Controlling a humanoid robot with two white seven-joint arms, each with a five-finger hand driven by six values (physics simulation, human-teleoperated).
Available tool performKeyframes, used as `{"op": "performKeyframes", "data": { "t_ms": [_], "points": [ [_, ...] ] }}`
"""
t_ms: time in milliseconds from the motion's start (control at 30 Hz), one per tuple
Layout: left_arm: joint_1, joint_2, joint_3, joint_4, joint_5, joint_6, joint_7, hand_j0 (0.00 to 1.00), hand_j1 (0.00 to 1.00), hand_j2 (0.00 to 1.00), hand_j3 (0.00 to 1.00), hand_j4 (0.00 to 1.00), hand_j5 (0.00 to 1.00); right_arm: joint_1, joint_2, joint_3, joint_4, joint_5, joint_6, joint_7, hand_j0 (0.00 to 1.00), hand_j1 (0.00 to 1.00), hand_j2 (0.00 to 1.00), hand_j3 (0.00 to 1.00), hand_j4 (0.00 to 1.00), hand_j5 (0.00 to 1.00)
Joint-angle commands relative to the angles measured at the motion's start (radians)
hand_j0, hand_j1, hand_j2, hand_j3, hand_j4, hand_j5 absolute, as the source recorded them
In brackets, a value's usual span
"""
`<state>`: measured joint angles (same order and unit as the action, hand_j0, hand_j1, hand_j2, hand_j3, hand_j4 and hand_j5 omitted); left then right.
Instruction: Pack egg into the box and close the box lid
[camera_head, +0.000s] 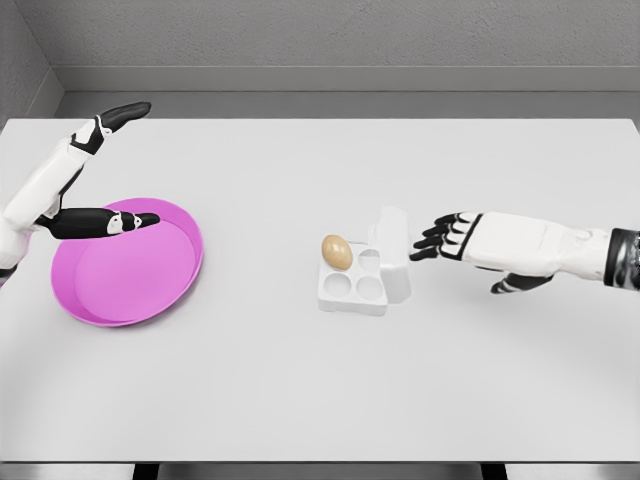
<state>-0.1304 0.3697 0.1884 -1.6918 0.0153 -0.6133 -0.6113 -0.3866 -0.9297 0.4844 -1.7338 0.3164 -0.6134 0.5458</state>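
A brown egg (337, 252) sits in the back left cup of a small white egg box (354, 288) near the table's middle. The box lid (393, 243) stands raised on the box's right side. My right hand (437, 240) hovers just right of the lid, fingers spread and pointing left, holding nothing. It is close to the lid, and contact cannot be made out. My left hand (122, 165) is far left, above a pink plate (175, 290), fingers stretched out and empty.
The pink plate lies on the left part of the white table (300, 390). Behind the table's far edge rises a grey wall.
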Motion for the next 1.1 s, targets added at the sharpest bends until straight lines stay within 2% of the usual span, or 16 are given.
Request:
{"op": "performKeyframes", "data": {
  "t_ms": [0,367,467,533,600,667,767,1000,1067],
  "points": [
    [0.000,0.002,0.000,0.000,0.008,0.002,0.000,1.00,1.00,1.00,1.00,1.00,1.00,0.000,0.012,0.010,-0.018,-0.007,0.003,0.000,1.00,1.00,1.00,1.00,1.00,1.00],
    [0.002,0.000,0.000,0.000,0.008,0.002,0.000,1.00,1.00,1.00,1.00,1.00,1.00,-0.028,0.111,0.069,-0.032,-0.005,0.003,0.002,1.00,1.00,1.00,1.00,1.00,1.00],
    [0.002,0.000,0.000,0.000,0.008,0.002,0.000,1.00,1.00,1.00,1.00,1.00,1.00,-0.044,0.091,0.039,-0.030,-0.007,0.003,0.011,1.00,1.00,1.00,1.00,1.00,1.00],
    [0.002,0.000,0.000,-0.002,0.008,0.002,0.000,1.00,1.00,1.00,1.00,1.00,1.00,-0.034,0.020,-0.043,-0.026,-0.010,0.003,0.010,1.00,1.00,1.00,1.00,1.00,1.00],
    [0.002,0.000,0.000,-0.002,0.008,0.002,0.000,1.00,1.00,1.00,1.00,1.00,1.00,-0.006,0.003,-0.087,-0.015,-0.020,0.003,0.010,1.00,1.00,1.00,1.00,1.00,1.00],
    [0.002,0.000,0.000,-0.002,0.009,0.002,0.000,1.00,1.00,1.00,1.00,1.00,1.00,0.017,-0.009,-0.133,0.066,-0.020,0.003,0.010,1.00,1.00,1.00,1.00,1.00,1.00],
    [0.005,0.000,0.000,-0.002,0.008,0.002,0.000,1.00,1.00,1.00,1.00,1.00,1.00,0.017,-0.015,-0.138,0.134,-0.020,0.003,0.010,1.00,1.00,1.00,1.00,1.00,1.00],
    [0.009,0.002,0.002,0.009,0.008,0.002,0.000,1.00,1.00,1.00,1.00,1.00,1.00,0.017,-0.017,-0.138,0.151,-0.020,0.003,0.008,1.00,1.00,1.00,1.00,1.00,1.00],
    [0.009,0.002,0.003,0.011,-0.044,0.002,0.000,1.00,1.00,1.00,1.00,1.00,1.00,0.017,-0.020,-0.138,0.166,-0.020,0.003,0.006,1.00,1.00,1.00,1.00,1.00,1.00]
  ]
}}
